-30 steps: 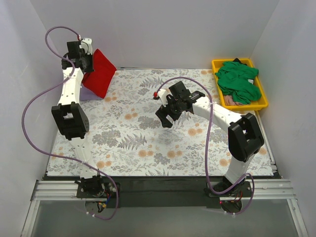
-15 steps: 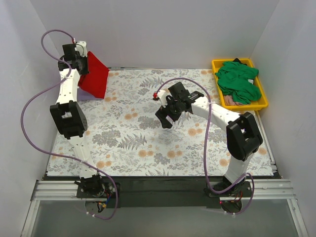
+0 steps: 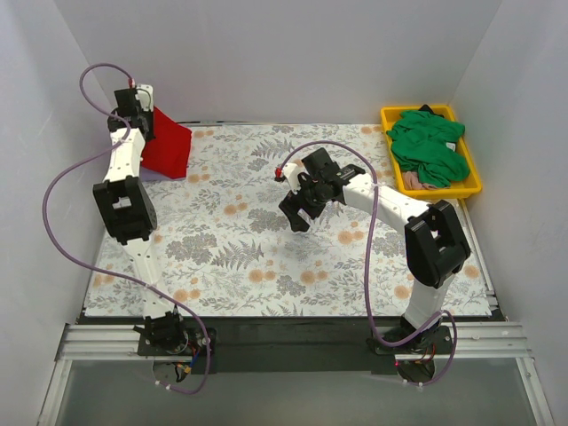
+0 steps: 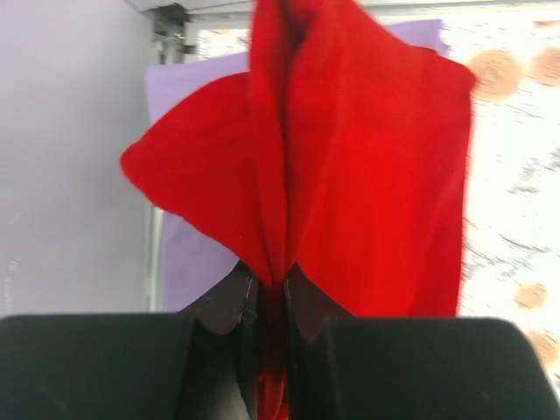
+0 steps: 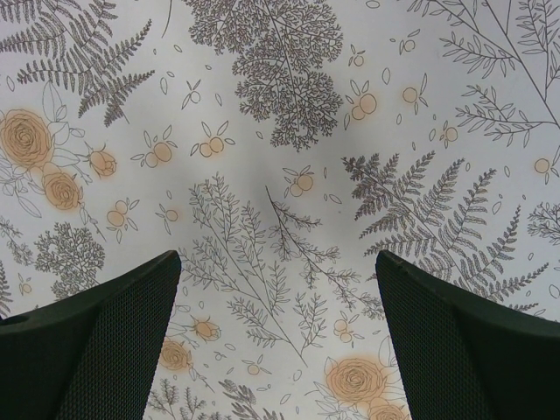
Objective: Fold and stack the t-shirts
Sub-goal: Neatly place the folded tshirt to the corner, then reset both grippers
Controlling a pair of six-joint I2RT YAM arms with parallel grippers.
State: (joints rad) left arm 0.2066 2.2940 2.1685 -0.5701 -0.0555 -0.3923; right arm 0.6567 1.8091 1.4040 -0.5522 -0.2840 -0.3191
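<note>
The left claw point(image 4: 271, 302) is clamping the red t-shirt point(image 4: 367, 175) over the lavender t-shirt point(image 4: 188, 79) at the far-left corner of the counter point(image 3: 222, 266); the right claw point(image 5: 276, 280) is hanging with its fingers apart.

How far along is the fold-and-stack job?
Done: lavender shirt looks folded, flat at the far-left corner. In hand: left end effector shut on the red shirt, hanging over it. Left: green shirt bunched in the yellow tray; right end effector open, empty.

floral table cloth point(image 3: 266, 240) carries a lavender t-shirt point(image 4: 188, 262), far left.
</note>
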